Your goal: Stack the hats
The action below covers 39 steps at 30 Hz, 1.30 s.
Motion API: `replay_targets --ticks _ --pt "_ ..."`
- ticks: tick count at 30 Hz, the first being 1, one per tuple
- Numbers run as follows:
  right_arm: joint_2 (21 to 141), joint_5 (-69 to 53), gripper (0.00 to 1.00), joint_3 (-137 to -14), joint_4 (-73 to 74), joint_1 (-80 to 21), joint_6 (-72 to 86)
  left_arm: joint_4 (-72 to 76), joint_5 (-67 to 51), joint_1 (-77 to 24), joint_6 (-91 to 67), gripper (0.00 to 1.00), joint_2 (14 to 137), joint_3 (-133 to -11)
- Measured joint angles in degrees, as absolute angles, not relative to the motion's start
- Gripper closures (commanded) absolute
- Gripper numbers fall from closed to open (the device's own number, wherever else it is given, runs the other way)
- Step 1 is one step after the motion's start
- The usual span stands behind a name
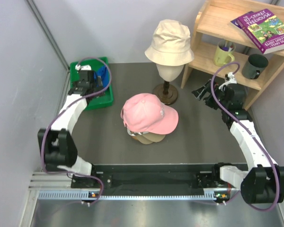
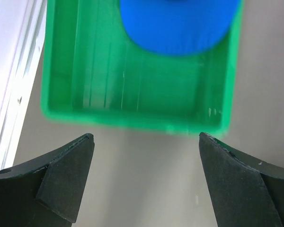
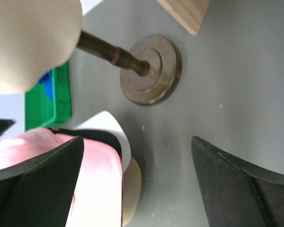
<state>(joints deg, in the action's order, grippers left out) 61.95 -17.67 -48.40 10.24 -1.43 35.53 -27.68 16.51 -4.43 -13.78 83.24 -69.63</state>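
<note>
A pink cap point(image 1: 149, 113) tops a pile in the middle of the table, with a white cap brim point(image 3: 111, 127) and a tan cap brim point(image 3: 131, 189) showing under it. The pink cap point(image 3: 94, 179) lies beside the left finger of my right gripper point(image 3: 137, 139), which is open over bare table. That right gripper point(image 1: 201, 93) hangs right of the pile. A blue cap point(image 2: 180, 23) sits in the green bin point(image 2: 132, 116). My left gripper point(image 2: 144, 136) is open and empty just short of the bin's near wall. A cream bucket hat point(image 1: 169, 41) rests on the head form.
The head form's wooden stand has a round base point(image 1: 166, 93) behind the pile. A wooden shelf point(image 1: 213, 28) at the back right carries books point(image 1: 264, 29), a yellow-green mug point(image 1: 223, 55) and a dark mug point(image 1: 254, 65). Grey walls close both sides.
</note>
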Motion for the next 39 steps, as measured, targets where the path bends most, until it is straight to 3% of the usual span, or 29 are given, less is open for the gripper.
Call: replay_targets --ticks 8,16,25,28,29,32,33,39 --pt "68.82 -16.38 0.08 -50.06 6.52 -1.43 36.05 -20.84 24.03 -4.43 -12.67 0.03 106.08 -86.28" --pt "81.52 -16.12 0.09 -61.01 5.61 -1.41 36.29 -16.6 29.32 -4.27 -6.37 0.03 130.37 -110.34" --pt "87.7 -16.25 0.1 -66.26 5.65 -1.41 37.76 -17.1 29.89 -2.22 -1.96 0.12 141.25 -121.32" --pt "88.16 -16.29 0.1 -66.94 5.63 -1.41 37.76 -17.02 28.84 -1.21 -1.87 0.35 141.75 -122.06" --pt "88.16 -16.29 0.11 -67.09 5.8 -1.41 37.76 -17.02 28.38 -0.99 -1.74 0.57 141.95 -122.26" --pt "88.27 -16.29 0.11 -67.31 5.8 -1.41 37.78 -17.39 27.27 -0.47 -1.78 0.82 142.15 -122.28" --pt "88.27 -16.29 0.11 -67.31 5.8 -1.39 37.78 -17.65 26.96 -0.4 -1.69 0.98 142.17 -122.26" --pt "88.29 -16.32 0.12 -67.31 5.78 -1.39 38.13 -17.76 26.17 0.19 -1.56 1.0 142.15 -121.97"
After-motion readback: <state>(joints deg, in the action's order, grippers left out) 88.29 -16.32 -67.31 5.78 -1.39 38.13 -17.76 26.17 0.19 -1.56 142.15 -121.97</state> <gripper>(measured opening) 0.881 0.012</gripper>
